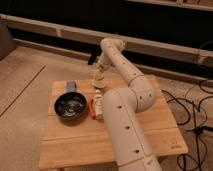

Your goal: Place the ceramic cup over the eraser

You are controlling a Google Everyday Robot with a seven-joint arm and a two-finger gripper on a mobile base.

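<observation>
On the wooden table [65, 145], near its rear middle, we see a pale shape that seems to be the ceramic cup [99, 88], right under the gripper [98, 77]. We cannot tell if the gripper holds it, or how far it is open. Just in front lies a small orange thing [92, 111], maybe the eraser, beside a white object [99, 106] half hidden by the arm [122, 125]. Further toward the picture's left sits a dark pan [70, 106].
</observation>
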